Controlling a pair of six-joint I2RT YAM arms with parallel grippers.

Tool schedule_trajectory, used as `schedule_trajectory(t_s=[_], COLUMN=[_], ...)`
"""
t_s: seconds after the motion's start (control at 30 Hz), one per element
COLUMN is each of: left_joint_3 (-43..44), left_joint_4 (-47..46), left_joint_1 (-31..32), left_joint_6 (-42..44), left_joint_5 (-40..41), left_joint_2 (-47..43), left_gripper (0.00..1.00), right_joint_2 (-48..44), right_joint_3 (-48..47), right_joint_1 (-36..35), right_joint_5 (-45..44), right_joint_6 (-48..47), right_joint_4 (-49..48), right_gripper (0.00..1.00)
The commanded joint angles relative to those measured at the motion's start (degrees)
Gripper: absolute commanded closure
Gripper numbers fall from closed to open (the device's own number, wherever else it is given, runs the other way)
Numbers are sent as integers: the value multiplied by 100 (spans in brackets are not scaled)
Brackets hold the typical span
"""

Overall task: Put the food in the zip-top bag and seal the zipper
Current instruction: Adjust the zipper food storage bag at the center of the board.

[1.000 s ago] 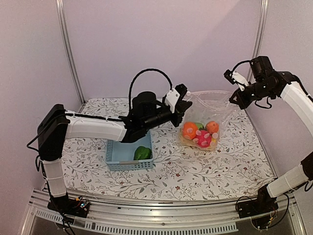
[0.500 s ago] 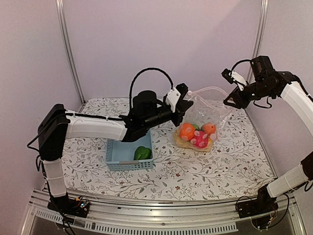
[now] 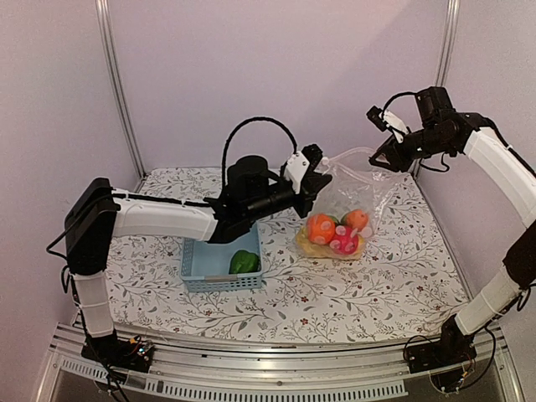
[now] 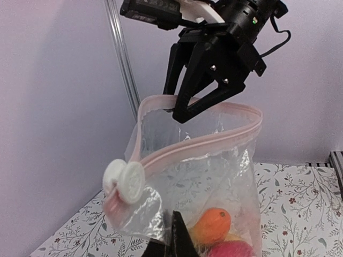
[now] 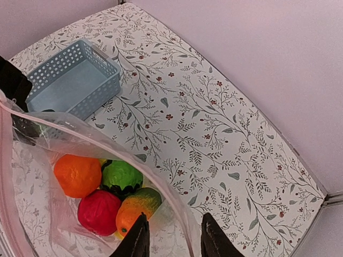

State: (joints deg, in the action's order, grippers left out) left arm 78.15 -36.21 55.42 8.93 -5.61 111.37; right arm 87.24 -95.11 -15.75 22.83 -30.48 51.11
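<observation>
The zip-top bag (image 3: 360, 188) hangs open between my two grippers. My left gripper (image 3: 316, 174) is shut on its left edge, just below the white slider (image 4: 124, 181) on the pink zipper (image 4: 203, 142). My right gripper (image 3: 383, 159) is closing on the far rim from above, as the left wrist view (image 4: 179, 112) shows. In the right wrist view the rim passes between its fingertips (image 5: 140, 235). Inside lie an orange (image 5: 77, 175), a green piece (image 5: 122, 176), a red fruit (image 5: 99, 211) and an orange-green fruit (image 5: 138, 206). One green piece (image 3: 244, 262) lies in the basket.
The light blue lattice basket (image 3: 194, 266) stands on the flowered table left of the bag, under my left forearm. Metal frame posts (image 3: 117, 84) rise at the back corners against the pale walls.
My right gripper has moved up and to the left. The food in the bag has slid slightly left. My left arm has hardly moved.
</observation>
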Motion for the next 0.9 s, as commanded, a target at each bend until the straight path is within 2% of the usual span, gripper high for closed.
schedule_trajectory(t_s=[0.0, 0.07, 0.2, 0.33, 0.47, 0.53, 0.67, 0.77, 0.87], left_joint_3=[-138, -187, -209, -19, 418, 505, 248, -125, -404], left_joint_4=[-94, -88, -93, -107, 118, 221, 285, 527, 1262], left_joint_1=[-56, -55, -64, -136, -204, -222, -233, -224, -223], left_joint_6=[-22, 12, 154, 187, 64, 69, 60, -112, -464], left_joint_5=[-99, -92, 33, 324, 984, 1219, 1396, 1512, 1648], left_joint_2=[-123, -164, -183, -127, -19, -28, -239, -540, -897], left_gripper=[100, 100, 100, 98, 57, 46, 37, 36, 36], right_joint_2=[181, 211, 255, 368, 576, 688, 764, 624, 378], right_joint_3=[-143, -165, -178, -366, -995, -1432, -1578, -1016, -118], right_joint_1=[-36, -41, -37, -25, 151, 327, 441, 441, 435], right_joint_5=[-14, 35, 66, -74, -448, -518, -530, -349, -278], right_joint_6=[-85, -103, -119, -49, 138, 308, 577, 666, 716], right_joint_4=[-186, -147, -144, -172, -287, -319, -396, -514, -744], right_gripper=[67, 73, 96, 100, 100, 100, 100, 100, 100])
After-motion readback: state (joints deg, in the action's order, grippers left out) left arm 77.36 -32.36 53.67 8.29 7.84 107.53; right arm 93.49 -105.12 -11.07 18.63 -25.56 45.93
